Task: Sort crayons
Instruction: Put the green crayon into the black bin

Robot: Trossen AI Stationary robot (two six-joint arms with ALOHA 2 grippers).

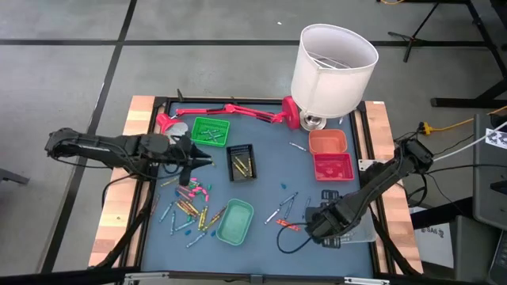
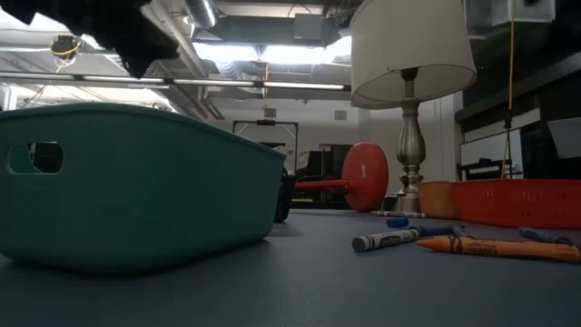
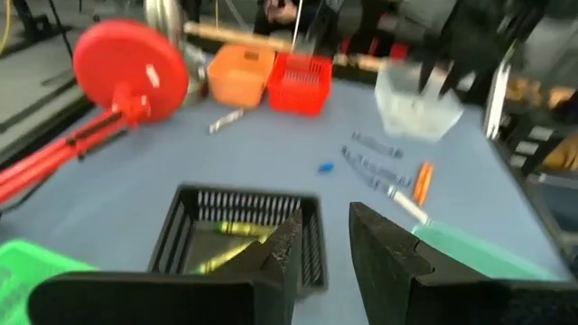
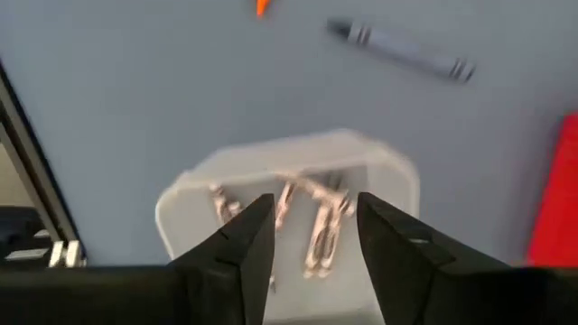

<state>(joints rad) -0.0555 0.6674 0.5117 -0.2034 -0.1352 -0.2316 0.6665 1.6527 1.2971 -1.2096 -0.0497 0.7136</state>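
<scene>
Many crayons (image 1: pixel 190 204) lie loose on the blue mat near the front left, and a few more (image 1: pixel 285 207) lie right of the teal tray (image 1: pixel 236 220). My left gripper (image 1: pixel 203 162) is open and empty, hovering between the green tray (image 1: pixel 210 131) and the black basket (image 1: pixel 241 162). The basket holds yellow crayons (image 3: pixel 237 230) just beyond the fingers. My right gripper (image 4: pixel 316 226) is open and empty above a clear tray (image 4: pixel 289 171) that holds silvery crayons (image 4: pixel 316 217). It is at the front right in the high view (image 1: pixel 317 226).
An orange tray (image 1: pixel 327 142) and a red tray (image 1: pixel 333 167) stand at the right. A table lamp with a white shade (image 1: pixel 333 63) stands at the far edge, and a red desk lamp (image 1: pixel 230 111) lies along it. An orange crayon (image 2: pixel 495 247) lies near the front.
</scene>
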